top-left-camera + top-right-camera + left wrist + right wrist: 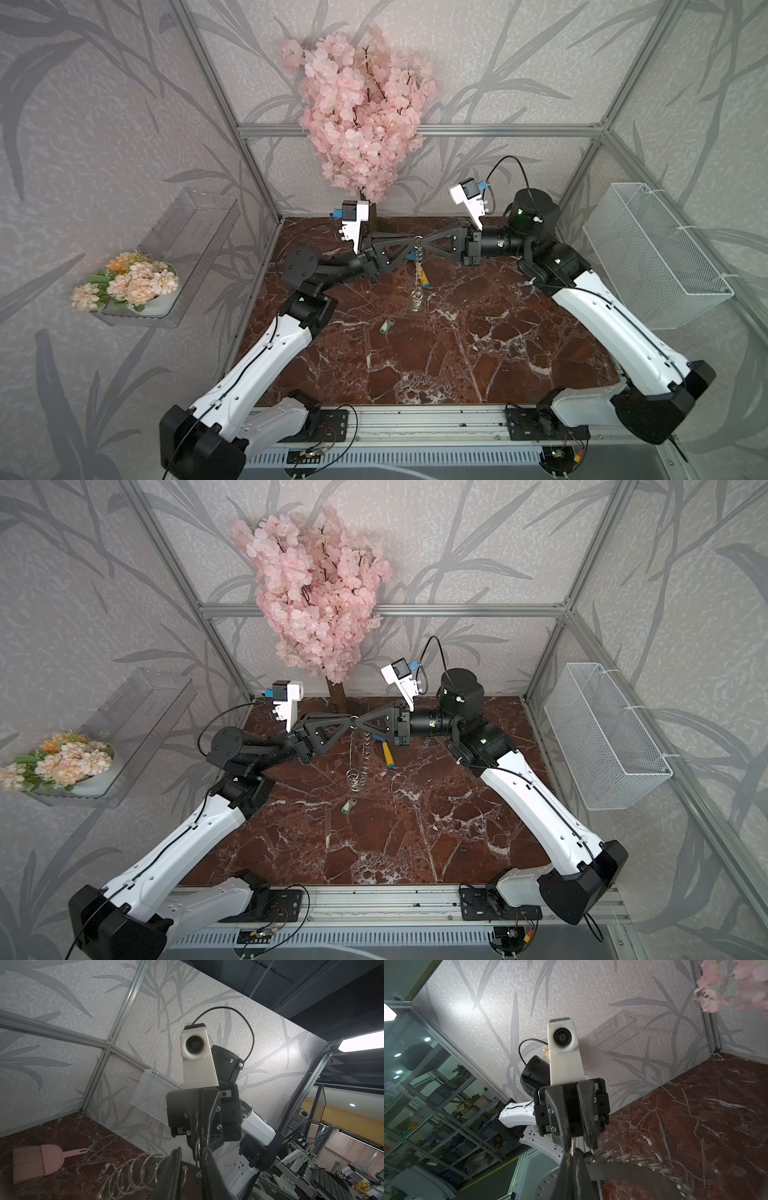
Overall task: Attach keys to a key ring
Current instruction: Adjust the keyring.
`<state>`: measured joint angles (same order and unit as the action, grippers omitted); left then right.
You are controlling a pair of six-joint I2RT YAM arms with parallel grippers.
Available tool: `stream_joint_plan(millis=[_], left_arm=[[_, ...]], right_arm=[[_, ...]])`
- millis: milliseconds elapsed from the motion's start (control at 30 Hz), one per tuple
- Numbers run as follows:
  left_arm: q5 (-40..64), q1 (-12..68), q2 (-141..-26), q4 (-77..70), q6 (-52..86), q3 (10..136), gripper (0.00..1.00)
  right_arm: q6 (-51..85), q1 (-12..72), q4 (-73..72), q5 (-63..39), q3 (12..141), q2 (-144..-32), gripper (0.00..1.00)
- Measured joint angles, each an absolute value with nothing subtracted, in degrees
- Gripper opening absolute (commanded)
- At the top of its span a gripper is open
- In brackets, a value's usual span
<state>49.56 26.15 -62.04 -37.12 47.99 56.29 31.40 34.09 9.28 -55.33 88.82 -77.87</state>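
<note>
While the right gripper (428, 243) pinches the one key ring (416, 295), which hangs edge-on at mid-frame, the left gripper (409, 246) meets it tip to tip, jaws slightly parted. One key (386, 326) lies on the table (498, 353) below them, toward lower left, long axis slanted, nearer the left arm.

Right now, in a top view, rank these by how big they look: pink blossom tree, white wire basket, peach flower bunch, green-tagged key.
1. pink blossom tree: clearly the biggest, and the tree's crown stands nearer the camera.
2. white wire basket.
3. peach flower bunch.
4. green-tagged key, smallest by far.
</note>
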Motion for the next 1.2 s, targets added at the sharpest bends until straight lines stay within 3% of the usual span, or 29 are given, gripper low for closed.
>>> stream_joint_plan(millis=[633, 1067, 1200], left_arm=[[54.2, 26.2, -64.0, -27.8, 42.5, 61.9, 0.27], [56.7, 26.2, -64.2, -22.2, 38.3, 63.7, 0.00], [56.9, 26.2, -64.3, -22.0, 38.0, 63.7, 0.00]], right_arm=[[26.1, 34.1, 17.8, -55.6, 91.2, -78.2, 0.00], [25.0, 34.1, 20.1, -55.6, 91.8, -78.6, 0.00], [25.1, 34.1, 20.3, -55.5, 91.8, -78.6, 0.00]])
